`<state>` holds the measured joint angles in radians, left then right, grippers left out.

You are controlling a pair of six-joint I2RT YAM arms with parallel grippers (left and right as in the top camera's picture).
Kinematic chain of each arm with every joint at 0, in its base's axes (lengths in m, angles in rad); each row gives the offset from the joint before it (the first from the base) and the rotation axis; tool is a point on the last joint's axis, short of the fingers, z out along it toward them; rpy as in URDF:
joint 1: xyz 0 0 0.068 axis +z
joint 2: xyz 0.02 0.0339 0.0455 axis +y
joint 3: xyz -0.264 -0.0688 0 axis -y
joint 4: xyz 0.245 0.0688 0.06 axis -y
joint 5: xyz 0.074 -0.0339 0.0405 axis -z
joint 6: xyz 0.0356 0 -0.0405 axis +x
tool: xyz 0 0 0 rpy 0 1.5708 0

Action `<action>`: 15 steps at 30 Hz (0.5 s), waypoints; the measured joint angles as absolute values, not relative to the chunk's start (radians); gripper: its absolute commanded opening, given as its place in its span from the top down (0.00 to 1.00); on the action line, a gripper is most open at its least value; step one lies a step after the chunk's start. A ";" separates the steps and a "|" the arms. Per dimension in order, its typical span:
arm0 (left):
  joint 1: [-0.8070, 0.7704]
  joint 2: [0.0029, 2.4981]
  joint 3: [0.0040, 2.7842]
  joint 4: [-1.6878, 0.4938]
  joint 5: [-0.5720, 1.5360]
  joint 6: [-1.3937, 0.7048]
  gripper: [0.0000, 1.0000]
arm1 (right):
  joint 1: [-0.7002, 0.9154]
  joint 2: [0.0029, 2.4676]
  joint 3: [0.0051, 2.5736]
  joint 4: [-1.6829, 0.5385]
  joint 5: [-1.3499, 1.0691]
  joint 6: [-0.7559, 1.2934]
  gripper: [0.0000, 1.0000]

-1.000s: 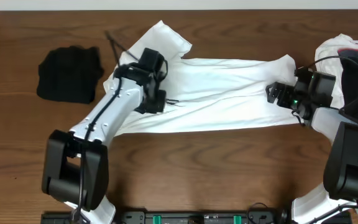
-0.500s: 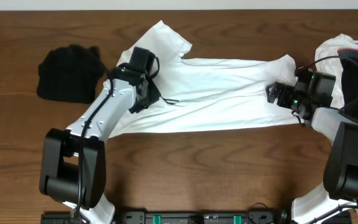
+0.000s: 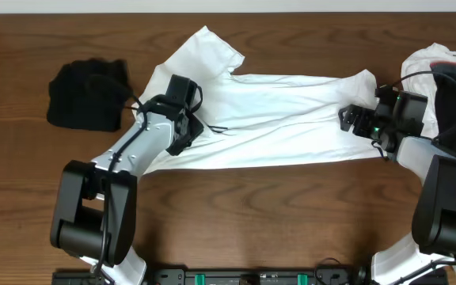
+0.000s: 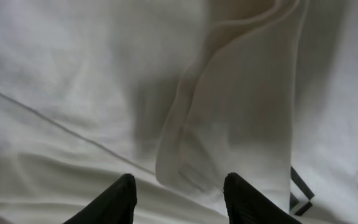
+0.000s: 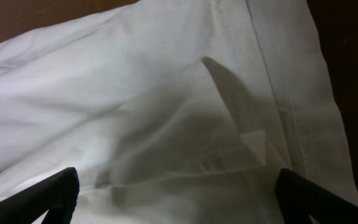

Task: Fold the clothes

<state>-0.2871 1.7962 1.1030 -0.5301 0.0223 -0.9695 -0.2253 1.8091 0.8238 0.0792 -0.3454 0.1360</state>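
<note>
**Pinching two layers could bunch up the white shirt (image 3: 275, 119)**

It lies flat across the table (image 3: 252, 214). The left gripper (image 4: 179, 193) sits over a small flap (image 4: 241, 124), jaws apart, holding nothing. The right gripper (image 5: 176, 196) is by the hem (image 5: 297, 106), jaws wide apart. A deep grab would catch both layers.

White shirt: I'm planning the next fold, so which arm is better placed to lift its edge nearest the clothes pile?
Right. The right gripper hovers open over that hem of the white shirt; the left gripper is open over the opposite end, near the sleeve.
</note>
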 measured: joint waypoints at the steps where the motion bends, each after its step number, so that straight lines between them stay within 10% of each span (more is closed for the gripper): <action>1: -0.287 1.796 1.097 -0.524 0.023 -0.971 0.51 | -0.225 1.809 0.824 0.079 -0.345 0.136 0.01; 15: -0.287 1.796 1.063 -0.465 0.023 -1.014 0.60 | -0.225 1.809 0.824 0.079 -0.345 0.136 0.01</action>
